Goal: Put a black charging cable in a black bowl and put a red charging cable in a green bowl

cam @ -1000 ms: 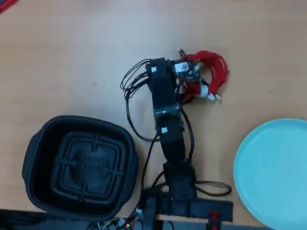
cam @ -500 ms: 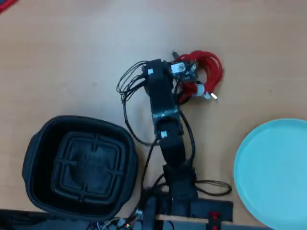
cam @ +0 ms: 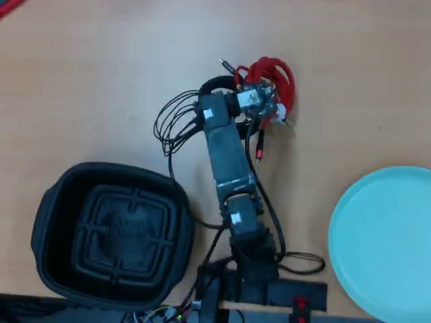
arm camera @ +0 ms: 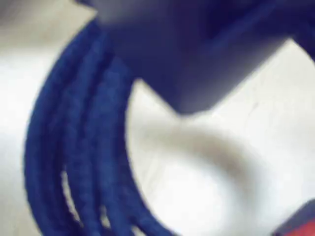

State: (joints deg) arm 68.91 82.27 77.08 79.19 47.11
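Observation:
In the overhead view my gripper [cam: 237, 93] holds the black coil just above the wooden table, beside the red coil. The black charging cable [cam: 214, 85] peeks out at the wrist's upper left, mostly hidden under it. The red charging cable [cam: 273, 73] lies just right of it, with a plug end [cam: 258, 153] trailing down beside the arm. The blurred wrist view shows the dark coil [arm camera: 83, 147] very close, a dark jaw above it, and a bit of red [arm camera: 301, 227] in the corner. The black bowl [cam: 60, 202] and the green bowl [cam: 384, 242] hold nothing.
Thin loose robot wires [cam: 174, 121] loop left of the arm. The arm's base [cam: 256, 282] stands at the table's near edge between the bowls. A red object [cam: 7, 7] shows in the far top-left corner.

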